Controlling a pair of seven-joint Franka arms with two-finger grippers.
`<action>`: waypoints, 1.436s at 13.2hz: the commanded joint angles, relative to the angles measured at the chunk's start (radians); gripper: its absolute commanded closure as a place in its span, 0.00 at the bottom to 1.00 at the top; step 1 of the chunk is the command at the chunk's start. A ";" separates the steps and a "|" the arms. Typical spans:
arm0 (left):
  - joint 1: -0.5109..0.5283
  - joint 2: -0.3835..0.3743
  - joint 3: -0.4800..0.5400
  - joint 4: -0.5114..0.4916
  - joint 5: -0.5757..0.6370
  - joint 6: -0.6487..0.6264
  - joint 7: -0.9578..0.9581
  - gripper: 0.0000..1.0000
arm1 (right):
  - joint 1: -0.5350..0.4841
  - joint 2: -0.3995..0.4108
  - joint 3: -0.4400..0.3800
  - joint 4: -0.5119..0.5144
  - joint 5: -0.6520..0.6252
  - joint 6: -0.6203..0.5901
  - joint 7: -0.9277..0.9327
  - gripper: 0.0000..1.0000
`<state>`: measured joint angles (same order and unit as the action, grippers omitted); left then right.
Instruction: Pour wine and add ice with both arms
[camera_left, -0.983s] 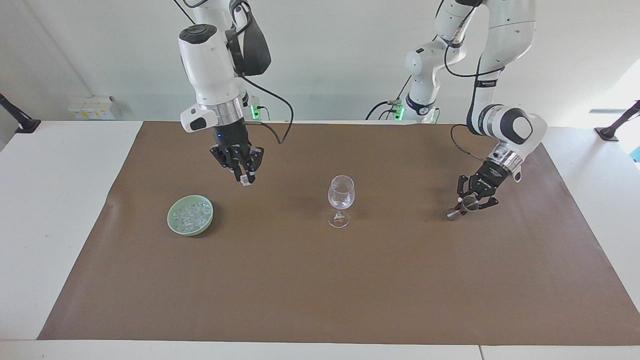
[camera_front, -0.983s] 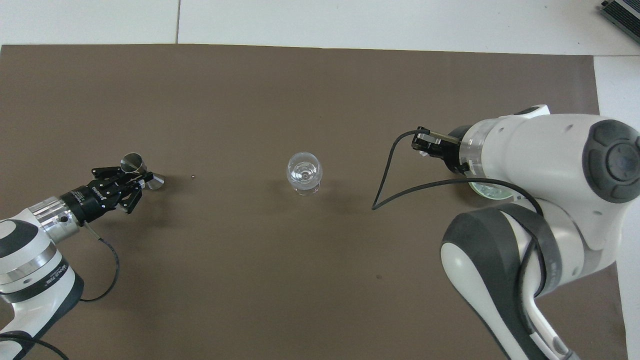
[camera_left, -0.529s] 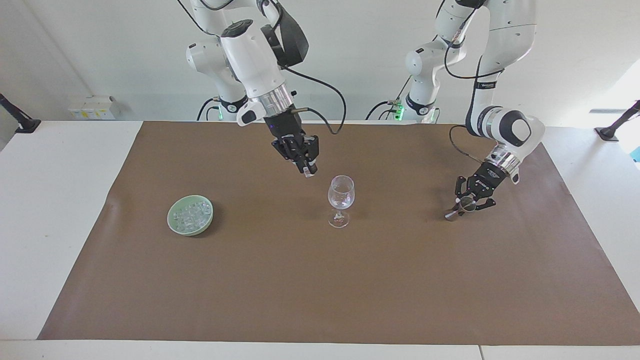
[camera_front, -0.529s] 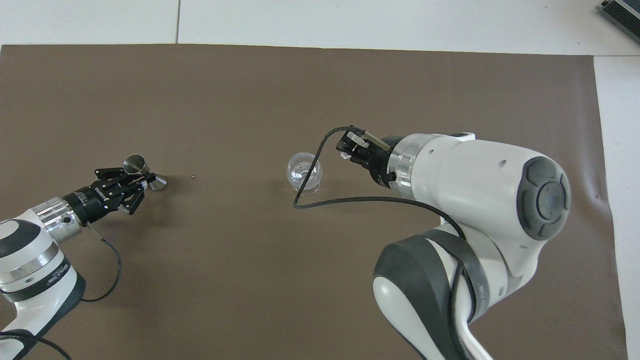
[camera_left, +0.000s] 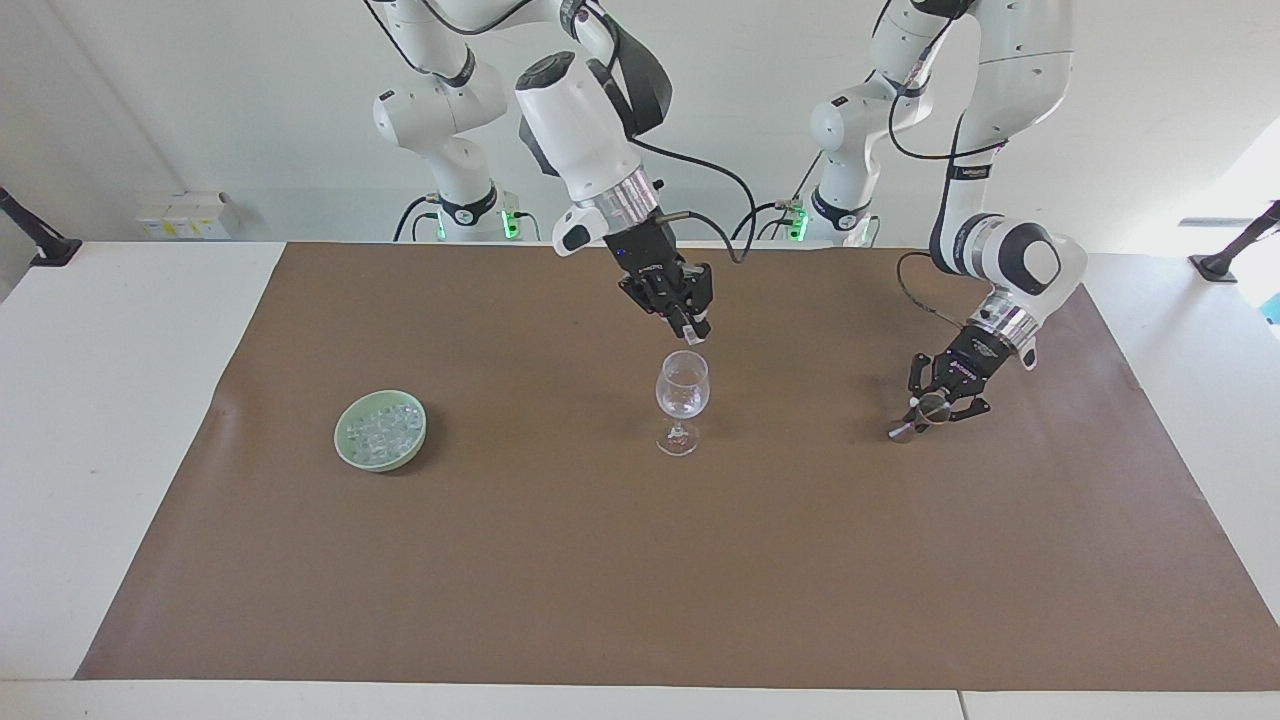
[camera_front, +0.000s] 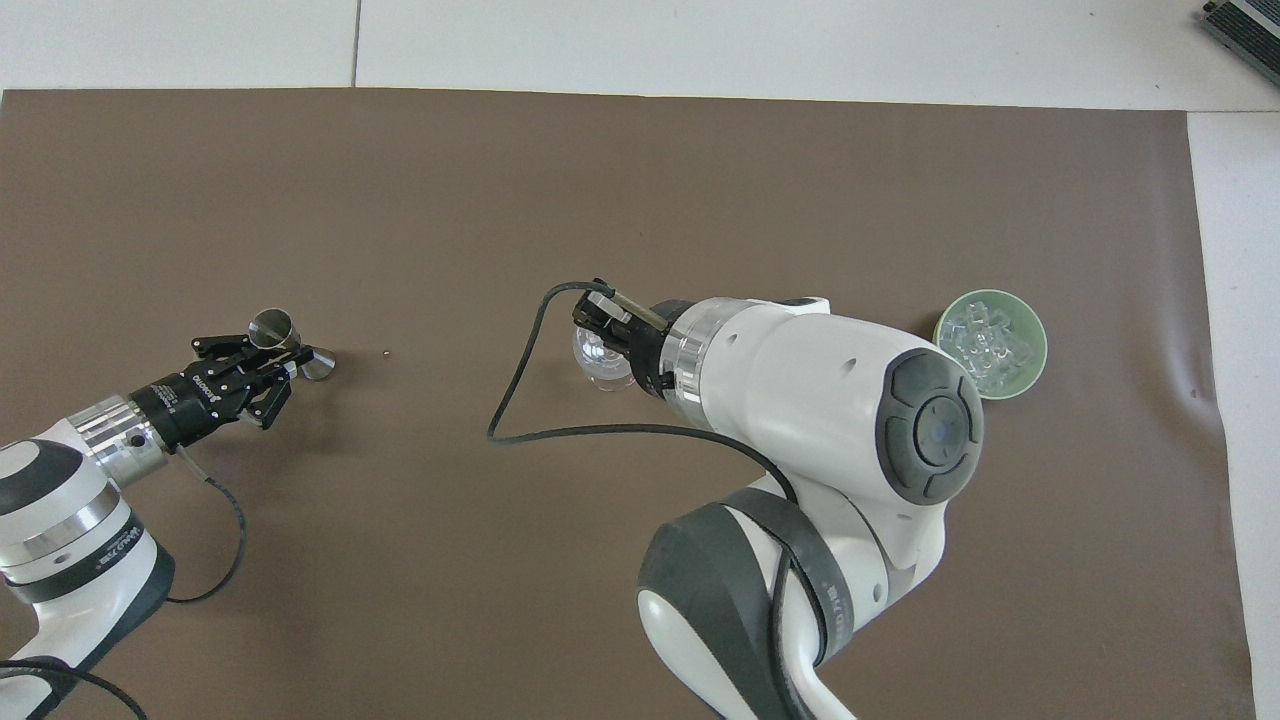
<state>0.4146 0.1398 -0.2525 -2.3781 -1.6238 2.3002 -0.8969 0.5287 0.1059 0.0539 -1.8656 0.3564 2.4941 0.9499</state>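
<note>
White surface (camera_left: 120, 420), covered by brown mat (camera_left: 640, 560). On the mat: green bowl (camera_left: 380, 430) toward the right arm's end; stemmed glass (camera_left: 682, 395) mid-surface.

A robotics laboratory is indicated: two white arms (camera_left: 590, 130) are mounted at a white table (camera_left: 120, 420) covered by a brown mat (camera_left: 600, 560), with bare white walls.

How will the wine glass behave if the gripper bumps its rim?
The wine glass stands on a thin stem over a small foot, so it likely tips easily. Clear thin glass: probably fragile. The right gripper, shut on an ice cube, hangs just above its rim.
</note>
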 joint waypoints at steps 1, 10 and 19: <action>0.013 0.030 -0.001 0.000 -0.031 -0.013 0.065 0.99 | -0.004 0.020 -0.002 0.019 0.027 0.003 0.030 1.00; 0.018 0.046 -0.001 0.002 -0.039 -0.013 0.082 0.83 | -0.009 0.053 -0.003 -0.007 0.052 0.006 0.056 1.00; 0.018 0.046 0.001 0.003 -0.038 -0.013 0.081 0.62 | -0.003 0.087 -0.003 0.002 0.044 0.008 0.044 0.90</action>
<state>0.4196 0.1675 -0.2486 -2.3784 -1.6418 2.2830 -0.8467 0.5286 0.1957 0.0478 -1.8674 0.3921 2.4943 1.0111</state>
